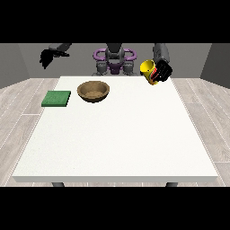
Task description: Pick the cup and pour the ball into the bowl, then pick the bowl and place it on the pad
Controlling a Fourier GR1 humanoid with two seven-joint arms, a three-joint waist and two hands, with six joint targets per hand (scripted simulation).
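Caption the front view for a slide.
Hand at the view's right holds the tilted yellow cup aloft, apart from wooden bowl and green pad.

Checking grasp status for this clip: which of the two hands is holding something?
The hand at the view's right: its fingers wrap the yellow cup, lifted off the table. The hand at the view's left holds nothing.

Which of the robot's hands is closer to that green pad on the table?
Its right hand, at the view's left, raised behind the green pad. The hand at the view's right holds the yellow cup far across the table.

One cup (148,68), one bowl (93,91), one pad (56,99), two hands.
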